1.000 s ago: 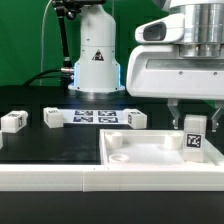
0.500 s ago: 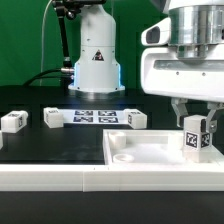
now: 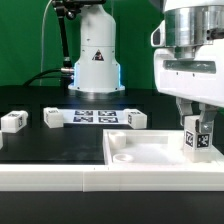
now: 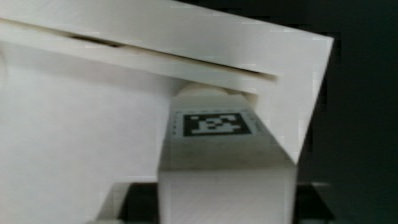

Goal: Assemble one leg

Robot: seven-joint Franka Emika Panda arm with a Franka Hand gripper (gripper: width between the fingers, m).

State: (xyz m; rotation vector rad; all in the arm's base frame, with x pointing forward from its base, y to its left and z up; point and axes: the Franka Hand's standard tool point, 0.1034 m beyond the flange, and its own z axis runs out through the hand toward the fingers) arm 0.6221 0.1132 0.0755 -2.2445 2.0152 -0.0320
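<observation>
The hand (image 3: 196,124) is clenched on the leg (image 3: 197,138), its two fingers (image 3: 183,110) pressing the block from either side, with the black-and-white tag on the leg's face turned toward the exterior camera. The leg stands upright above the large white panel (image 3: 160,159), over the panel's corner on the exterior view's right; whether its lower end touches the panel cannot be told. In the wrist view the leg (image 4: 222,150) runs straight out from the camera, its tag face up, with the panel's (image 4: 107,110) pale face and raised rim behind it. The panel lies flat on the dark surface (image 3: 60,145), and a round socket (image 3: 122,156) shows in its corner toward the exterior view's left. Beyond the panel, the marker board (image 3: 95,116) lies flat on the surface in front of the arm's base (image 3: 97,60). Three more small white tagged blocks stand on the surface: one (image 3: 137,120) just beside the marker board, on the side nearer the panel, another (image 3: 52,118) just beside the board's opposite end, and a third (image 3: 12,121) further out past that one, well apart from the panel.
</observation>
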